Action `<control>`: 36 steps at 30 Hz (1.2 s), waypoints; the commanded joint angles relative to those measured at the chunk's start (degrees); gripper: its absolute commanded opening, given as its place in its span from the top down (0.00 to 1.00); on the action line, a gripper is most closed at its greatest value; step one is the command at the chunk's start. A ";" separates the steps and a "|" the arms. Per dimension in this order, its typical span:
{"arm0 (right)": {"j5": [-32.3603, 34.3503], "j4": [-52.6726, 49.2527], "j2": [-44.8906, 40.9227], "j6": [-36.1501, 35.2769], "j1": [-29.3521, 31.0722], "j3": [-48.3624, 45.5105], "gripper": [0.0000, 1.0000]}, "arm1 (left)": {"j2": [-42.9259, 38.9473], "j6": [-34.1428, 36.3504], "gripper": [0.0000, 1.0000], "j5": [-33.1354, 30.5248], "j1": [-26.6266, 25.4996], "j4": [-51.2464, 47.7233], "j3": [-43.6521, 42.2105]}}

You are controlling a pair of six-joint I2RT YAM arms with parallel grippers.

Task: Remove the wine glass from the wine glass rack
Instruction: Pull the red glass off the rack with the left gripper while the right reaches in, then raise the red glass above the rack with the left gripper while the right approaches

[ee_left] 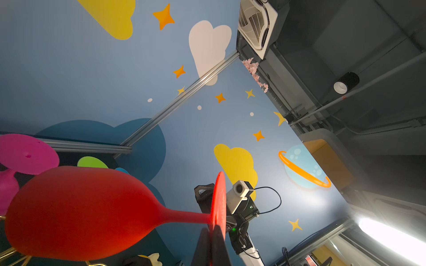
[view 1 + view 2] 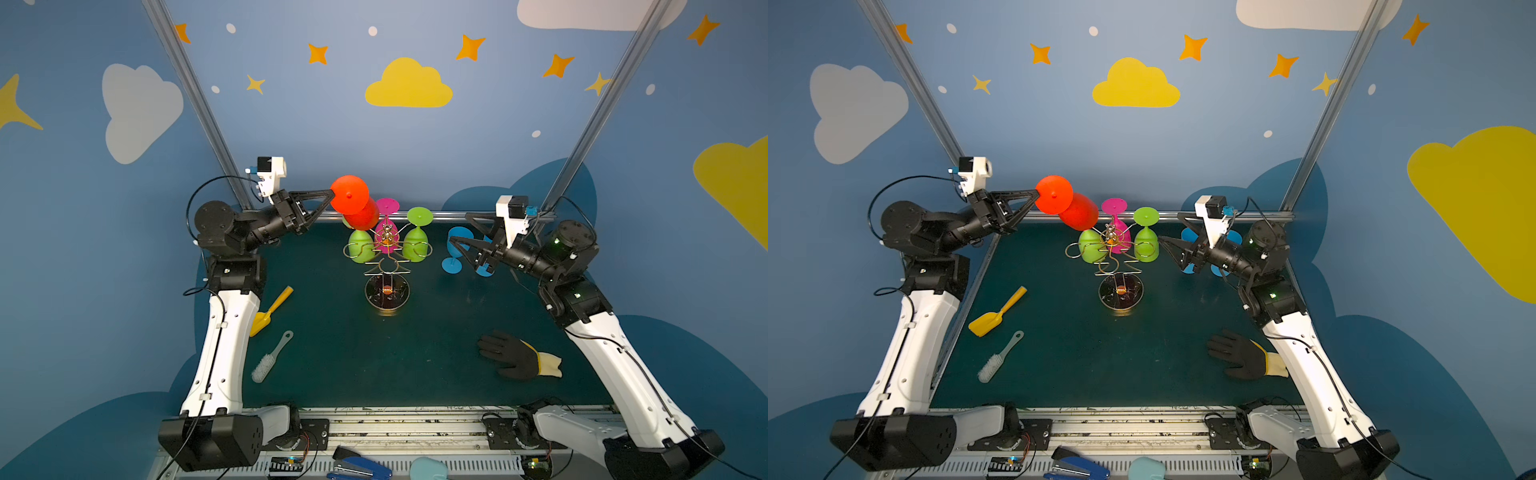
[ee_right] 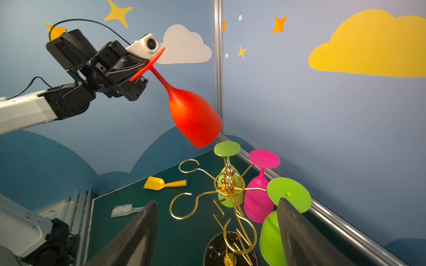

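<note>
Walls point(image 2: 291, 124) all round are matte blue with flat yellow and white cloud cut-outs and orange stars, with bare aluminium rails in the corners. The tabletop point(image 2: 332, 365) is a dark green mat, smooth and a bit scuffed.

In the middle we've got the wine glass rack point(image 2: 387, 291). It's thin shiny gold wire, a centre post with curly looped arms and a knobbly gold top, on a round dark glossy base with a gold rim. Two lime green glasses point(image 2: 360, 246) and a pink glass point(image 2: 387, 205) hang from it bowl-down with their flat disc feet on top. They all look like matte plastic.

The red wine glass point(image 3: 193, 117) is off the rack. It's up in the air over the rack's left side, tilted with the bowl pointing down, and not touching the wire. The left pincer point(image 2: 331, 194) is clamped on the edge of its round foot. It has the same matte finish, with a long teardrop bowl and a thin stem.

The right pincer point(image 2: 457, 227) has its black wedge-shaped fingers spread wide apart with nothing between them, just right of the rack. Blue glasses point(image 2: 452, 264) sit partly hidden behind it.

Also lying on the mat are a yellow plastic scoop point(image 2: 270, 311), a pale bristly brush point(image 2: 270, 359) and a black glove point(image 2: 513, 355) with a cream cuff.
</note>
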 commanded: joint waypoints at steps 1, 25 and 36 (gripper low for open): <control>-1.18 6.86 1.32 -6.98 3.07 0.86 0.18 | 1.10 -1.24 0.97 1.03 -2.36 3.17 2.37; 2.58 7.39 16.82 -18.35 11.75 10.78 0.11 | 4.60 -0.97 0.97 2.08 -12.88 2.42 4.26; 2.43 7.43 20.76 -16.62 12.46 13.78 0.11 | 4.74 -2.24 0.97 2.05 -14.49 4.49 3.50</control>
